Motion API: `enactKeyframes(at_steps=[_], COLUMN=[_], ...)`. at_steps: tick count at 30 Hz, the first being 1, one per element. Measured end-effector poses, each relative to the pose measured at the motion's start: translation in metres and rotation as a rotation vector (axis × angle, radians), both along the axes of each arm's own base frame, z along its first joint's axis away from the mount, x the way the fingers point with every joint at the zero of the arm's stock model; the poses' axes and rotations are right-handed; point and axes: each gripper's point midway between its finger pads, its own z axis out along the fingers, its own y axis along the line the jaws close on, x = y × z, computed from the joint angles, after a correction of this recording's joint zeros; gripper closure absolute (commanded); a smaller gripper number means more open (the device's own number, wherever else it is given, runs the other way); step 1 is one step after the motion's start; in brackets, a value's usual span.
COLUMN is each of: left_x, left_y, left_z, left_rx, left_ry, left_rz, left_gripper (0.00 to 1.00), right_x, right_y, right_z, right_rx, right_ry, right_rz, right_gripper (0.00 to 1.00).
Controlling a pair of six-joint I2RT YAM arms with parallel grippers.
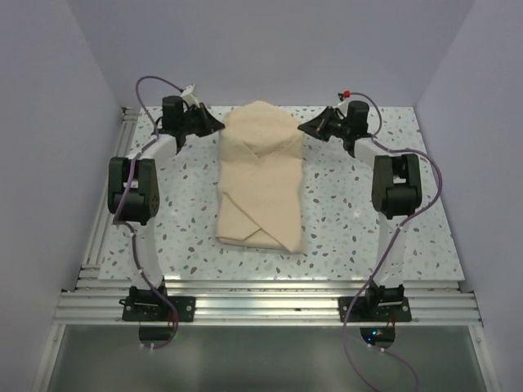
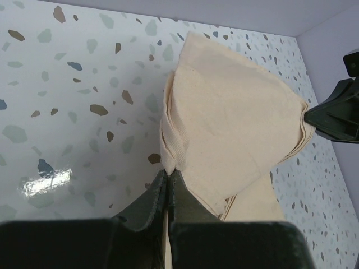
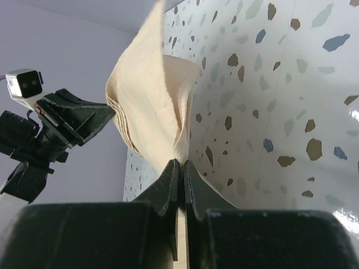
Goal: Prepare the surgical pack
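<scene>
The beige-tan wrap sheet [image 1: 261, 184] lies folded into a long bundle on the speckled table, its far flap lifted. My left gripper [image 1: 219, 125] is shut on the flap's left edge, seen pinched in the left wrist view [image 2: 169, 169]. My right gripper [image 1: 304, 129] is shut on the flap's right edge, seen pinched in the right wrist view [image 3: 180, 161]. The wrap [image 2: 235, 117] stretches between both grippers [image 3: 148, 106]. The steel tray, tools and sachets are hidden.
The speckled table [image 1: 359, 237] has aluminium rails along its left side [image 1: 102, 229] and front [image 1: 261, 304]. Lilac walls close in the back and both sides. The other gripper shows in each wrist view: the right one [image 2: 336, 115], the left one [image 3: 73, 117].
</scene>
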Motion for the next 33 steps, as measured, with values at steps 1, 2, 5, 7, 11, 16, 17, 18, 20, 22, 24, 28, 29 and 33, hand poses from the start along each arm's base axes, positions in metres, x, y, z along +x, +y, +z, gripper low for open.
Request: enactKeyframes(at_steps=[1, 2, 5, 7, 11, 16, 17, 18, 20, 22, 24, 28, 29, 33], left_x=[-0.003, -0.006, -0.02, -0.029, -0.053, -0.089, -0.095, -0.102, -0.113, -0.122, -0.131, -0.152, -0.157, -0.176], left_y=[0.0, 0.0, -0.001, -0.001, 0.0, 0.0, 0.001, 0.001, 0.001, 0.002, 0.003, 0.006, 0.006, 0.005], left_z=[0.003, 0.006, 0.017, 0.026, 0.04, 0.059, 0.061, 0.064, 0.07, 0.073, 0.073, 0.067, 0.066, 0.066], left_rx=[-0.001, -0.003, -0.007, -0.01, -0.018, -0.038, -0.038, -0.039, -0.041, -0.041, -0.041, -0.038, -0.036, -0.034], left_ry=[-0.003, -0.008, -0.019, -0.034, -0.05, -0.082, -0.085, -0.092, -0.101, -0.106, -0.105, -0.087, -0.085, -0.08], left_rz=[-0.002, -0.004, -0.012, -0.016, -0.021, -0.024, -0.025, -0.026, -0.028, -0.028, -0.026, -0.016, -0.014, -0.015], left_gripper=[1.0, 1.0, 1.0, 1.0, 1.0, 1.0, 1.0, 1.0, 1.0, 1.0, 1.0, 1.0, 1.0, 1.0], right_x=[-0.003, -0.007, -0.02, -0.03, -0.053, -0.086, -0.091, -0.096, -0.108, -0.119, -0.128, -0.15, -0.156, -0.177], right_y=[-0.001, -0.002, -0.002, -0.002, -0.003, -0.004, -0.004, -0.003, -0.003, -0.001, 0.002, 0.007, 0.008, 0.005], right_z=[0.001, 0.004, 0.01, 0.017, 0.03, 0.043, 0.044, 0.046, 0.049, 0.052, 0.058, 0.064, 0.064, 0.061], right_rx=[0.003, 0.006, 0.01, 0.015, 0.02, 0.023, 0.024, 0.025, 0.021, 0.008, -0.011, -0.047, -0.057, -0.093], right_ry=[0.001, -0.002, -0.01, -0.018, -0.04, -0.05, -0.051, -0.051, -0.053, -0.053, -0.064, -0.074, -0.076, -0.06], right_rz=[0.004, 0.005, 0.011, 0.021, 0.03, 0.042, 0.045, 0.049, 0.052, 0.06, 0.065, 0.071, 0.074, 0.073], right_gripper=[1.0, 1.0, 1.0, 1.0, 1.0, 1.0, 1.0, 1.0, 1.0, 1.0, 1.0, 1.0, 1.0, 1.0])
